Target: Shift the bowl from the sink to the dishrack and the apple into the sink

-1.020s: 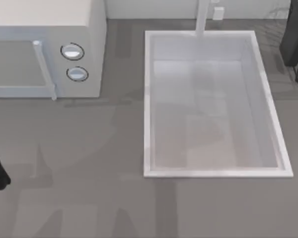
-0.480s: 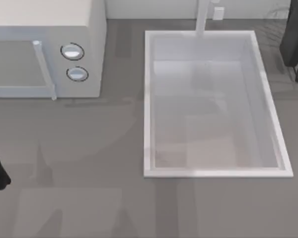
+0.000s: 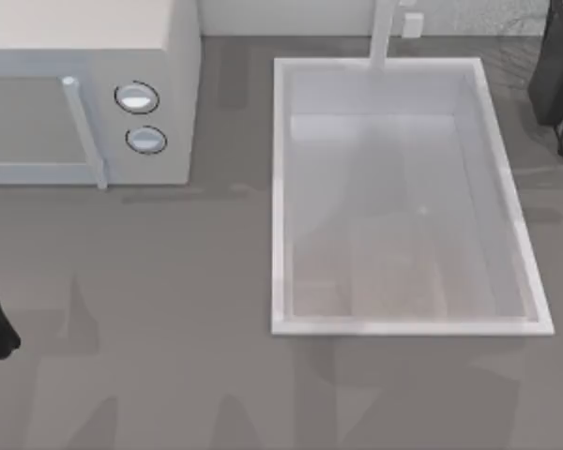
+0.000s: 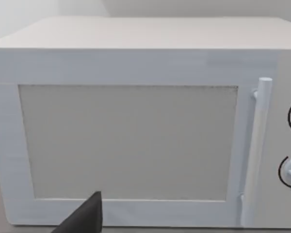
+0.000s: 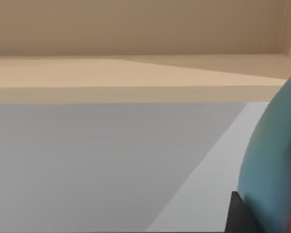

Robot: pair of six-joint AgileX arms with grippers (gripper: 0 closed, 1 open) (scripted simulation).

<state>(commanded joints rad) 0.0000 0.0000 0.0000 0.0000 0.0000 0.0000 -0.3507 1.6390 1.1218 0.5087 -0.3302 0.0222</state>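
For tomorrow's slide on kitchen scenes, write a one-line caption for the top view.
White sink with faucet beside a white microwave on a grey table, a gripper at the left edge.

From my station the sink (image 3: pixel 280 197) looks like smooth white plastic or enamel with a soft sheen, its floor faintly reflective. The countertop (image 3: pixel 169 309) around it is matt grey, streaked with soft shadows. At upper left, the microwave (image 3: pixel 94 84) has a satin white casing and a flat, dull door panel (image 4: pixel 128 141). The bowl (image 5: pixel 276 160) shows a smooth blue surface, slightly glossy.
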